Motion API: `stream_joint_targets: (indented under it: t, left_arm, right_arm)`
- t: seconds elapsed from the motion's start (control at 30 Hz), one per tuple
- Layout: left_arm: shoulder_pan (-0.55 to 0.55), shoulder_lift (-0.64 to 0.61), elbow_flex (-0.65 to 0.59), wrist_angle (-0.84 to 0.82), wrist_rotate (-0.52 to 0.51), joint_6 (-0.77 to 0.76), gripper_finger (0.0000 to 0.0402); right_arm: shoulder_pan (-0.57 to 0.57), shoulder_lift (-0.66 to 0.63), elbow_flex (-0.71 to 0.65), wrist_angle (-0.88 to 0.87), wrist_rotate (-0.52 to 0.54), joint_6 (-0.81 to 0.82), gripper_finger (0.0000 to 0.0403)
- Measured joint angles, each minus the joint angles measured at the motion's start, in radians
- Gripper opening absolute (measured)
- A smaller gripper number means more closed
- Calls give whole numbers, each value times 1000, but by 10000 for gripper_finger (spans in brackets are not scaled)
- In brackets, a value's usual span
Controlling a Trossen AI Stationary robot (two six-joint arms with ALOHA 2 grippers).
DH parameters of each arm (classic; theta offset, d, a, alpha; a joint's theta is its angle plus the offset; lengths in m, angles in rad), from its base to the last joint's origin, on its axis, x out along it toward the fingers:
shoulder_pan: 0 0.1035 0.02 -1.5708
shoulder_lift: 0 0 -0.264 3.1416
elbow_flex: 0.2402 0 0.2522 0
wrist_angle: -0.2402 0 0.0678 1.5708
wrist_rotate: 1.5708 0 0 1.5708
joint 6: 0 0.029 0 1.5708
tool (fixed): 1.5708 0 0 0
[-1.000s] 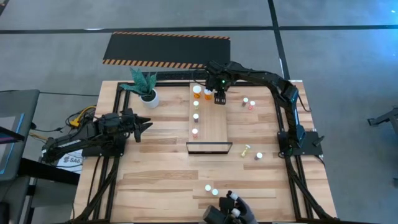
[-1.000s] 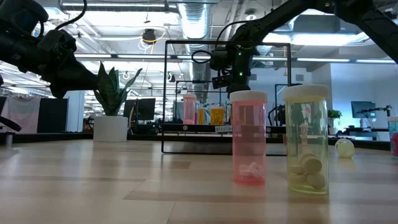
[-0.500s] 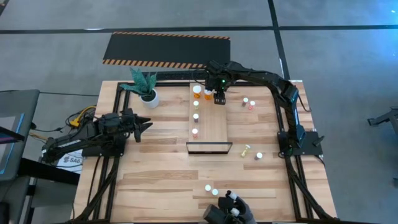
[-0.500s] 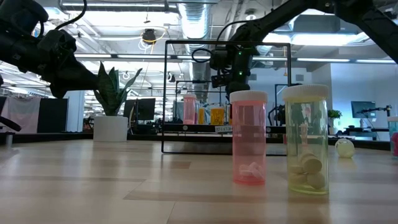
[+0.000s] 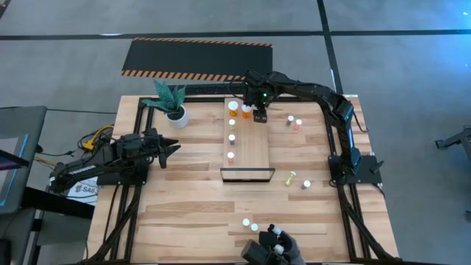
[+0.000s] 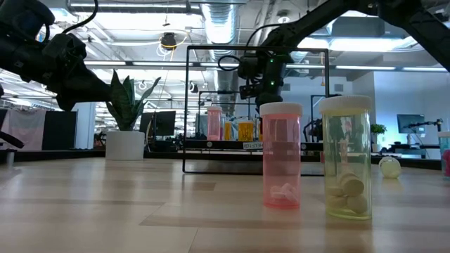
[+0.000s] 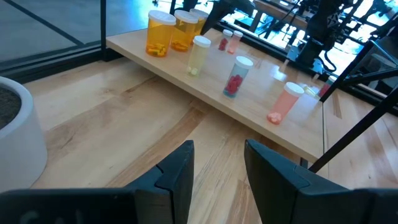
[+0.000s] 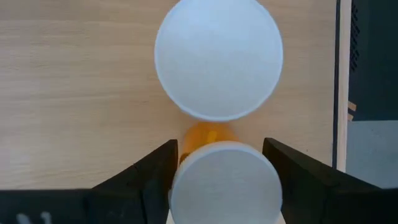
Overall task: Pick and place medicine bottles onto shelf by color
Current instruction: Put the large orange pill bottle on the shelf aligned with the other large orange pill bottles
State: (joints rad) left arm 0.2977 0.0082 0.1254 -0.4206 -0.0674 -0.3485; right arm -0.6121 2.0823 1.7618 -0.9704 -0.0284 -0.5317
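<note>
Right tool around orange bottle, above shelf.

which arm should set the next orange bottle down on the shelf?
Right. The right gripper is already over the shelf far end, an orange bottle between its fingers beside another. The left gripper is parked off to the side.

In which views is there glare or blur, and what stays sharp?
Low view: the pink bottle and yellowish bottle up close are sharp, the room behind is softer, with bright ceiling lights. Left wrist view: glare on the shelf at its far end. Right wrist view: the white caps fill the picture, slightly soft.
</note>
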Motion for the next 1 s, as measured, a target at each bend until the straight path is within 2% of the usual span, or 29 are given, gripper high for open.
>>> stream_joint_targets:
  t: [0.37, 0.7, 1.0]
  left_arm:
    - [0, 0, 0, 0, 0, 0, 128]
    - [0, 0, 0, 0, 0, 0, 128]
    - [0, 0, 0, 0, 0, 0, 128]
  right_arm:
    - [0, 0, 0, -4, 19, 60, 281]
    - [-13, -3, 37, -45, 25, 201, 334]
    - [-13, -3, 136, -165, 33, 307, 332]
